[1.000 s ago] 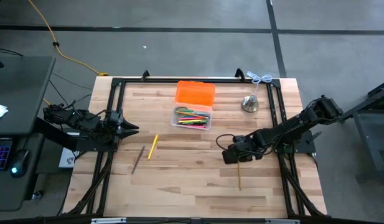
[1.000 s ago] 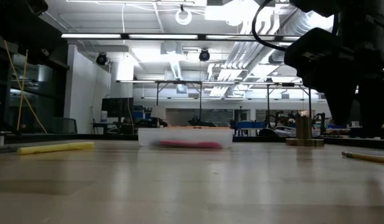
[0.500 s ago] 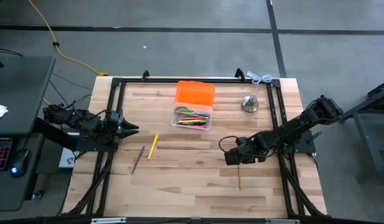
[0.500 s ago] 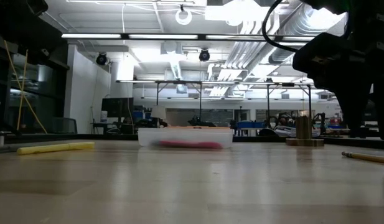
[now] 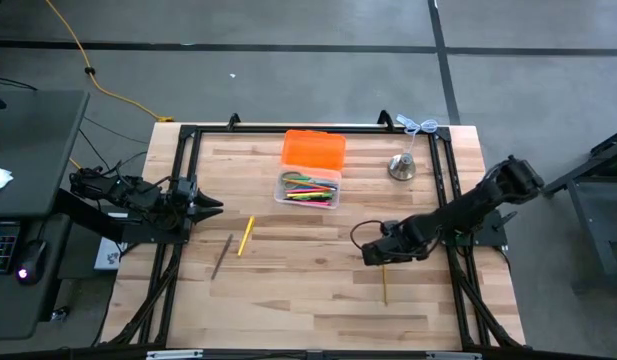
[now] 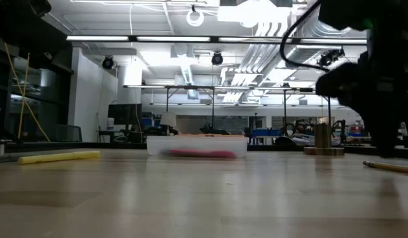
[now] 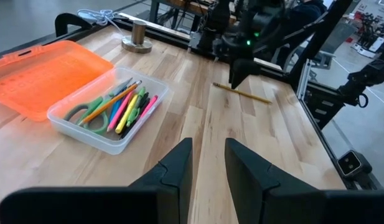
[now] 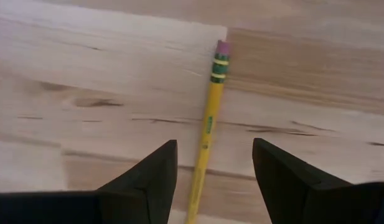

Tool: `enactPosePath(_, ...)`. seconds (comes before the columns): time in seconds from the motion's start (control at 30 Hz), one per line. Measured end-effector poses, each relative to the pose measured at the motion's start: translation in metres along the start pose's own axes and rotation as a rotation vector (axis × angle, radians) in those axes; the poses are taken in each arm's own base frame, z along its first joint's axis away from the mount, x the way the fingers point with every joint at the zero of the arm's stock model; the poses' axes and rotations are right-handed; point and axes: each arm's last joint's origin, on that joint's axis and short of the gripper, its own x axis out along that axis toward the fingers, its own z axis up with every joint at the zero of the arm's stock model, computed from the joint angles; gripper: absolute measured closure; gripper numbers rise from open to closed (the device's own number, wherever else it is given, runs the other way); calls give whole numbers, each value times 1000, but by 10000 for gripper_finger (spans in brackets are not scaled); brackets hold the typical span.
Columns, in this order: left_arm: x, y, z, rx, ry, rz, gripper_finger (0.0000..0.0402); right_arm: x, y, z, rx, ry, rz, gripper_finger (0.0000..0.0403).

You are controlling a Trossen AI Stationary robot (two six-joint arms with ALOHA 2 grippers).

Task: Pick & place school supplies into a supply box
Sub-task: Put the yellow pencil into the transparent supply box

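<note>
Two spread fingers of the right gripper (image 8: 213, 177) straddle the yellow pencil (image 8: 208, 121) lying on the counter (image 5: 288, 290) well apart from the supply box (image 5: 309, 189), so I'd drop straight and centre it before pinching, while the left gripper (image 7: 208, 165), half-parted, waits

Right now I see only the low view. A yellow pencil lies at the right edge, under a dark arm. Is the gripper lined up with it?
Observer: Yes. In its wrist view the right gripper is open, and the pencil runs between the two fingers, not yet touched.
Operator: Which end points away from the gripper?
Observer: The pink eraser end.
Operator: Is the supply box open?
Observer: Yes. The supply box has its orange lid folded back flat on the table.
</note>
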Motion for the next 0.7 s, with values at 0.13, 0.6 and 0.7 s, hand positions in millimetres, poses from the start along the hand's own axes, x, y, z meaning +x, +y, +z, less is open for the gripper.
enactPosePath(0.13, 0, 0, 0, 1, -3, 14, 279, 11, 5, -1, -15, 10, -36, 218)
enactPosePath(0.6, 0, 1, 0, 3, -5, 26, 279, 27, 11, 1, 34, -39, -113, 218)
enactPosePath(0.7, 0, 1, 0, 3, -4, 26, 280, 28, 11, 1, 35, -45, -112, 218)
